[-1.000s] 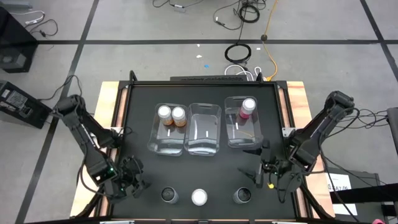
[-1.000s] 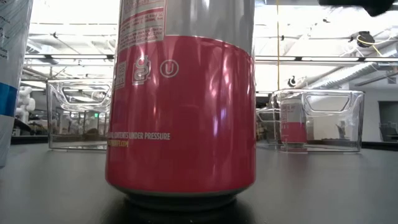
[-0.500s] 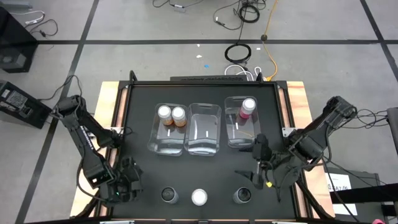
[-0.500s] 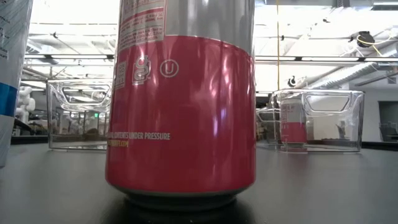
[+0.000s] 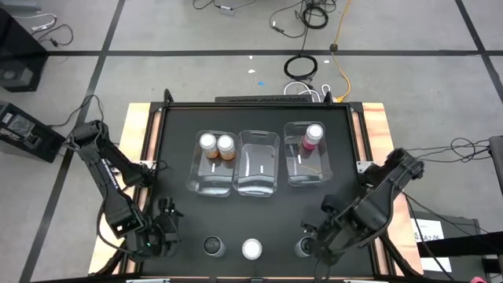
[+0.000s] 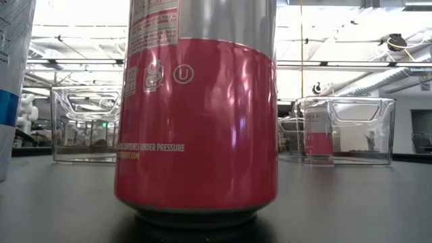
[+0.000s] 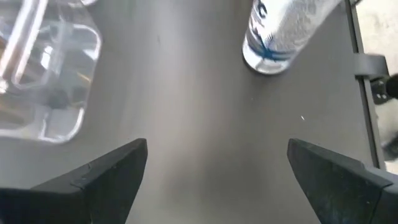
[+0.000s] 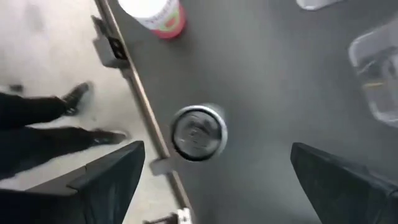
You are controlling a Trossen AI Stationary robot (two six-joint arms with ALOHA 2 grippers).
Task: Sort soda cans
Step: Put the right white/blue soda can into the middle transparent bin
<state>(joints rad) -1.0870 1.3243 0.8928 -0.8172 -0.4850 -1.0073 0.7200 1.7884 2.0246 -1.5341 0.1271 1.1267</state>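
Now the right gripper (image 5: 314, 238) hangs with its fingers spread wide and empty over the near edge of the black table (image 5: 177, 145), just beside the dark-topped soda can (image 5: 305, 248) at the right end of the front row. Beside that can stand the white-topped pink can (image 5: 251, 250) and a second dark-topped can (image 5: 213, 247), all three unsorted. Toward the far edge, the left clear plastic bin (image 5: 211, 182) holds two orange-bodied cans (image 5: 216, 145), the right clear bin (image 5: 306, 174) holds one pink can (image 5: 313, 134), and the middle clear bin (image 5: 257, 163) looks empty. By my reckoning this is the reach for a dark can: centre over it, descend, close, carry it to the middle bin. Waiting near the front-left corner, the left gripper (image 5: 163, 233) is also wide and empty.
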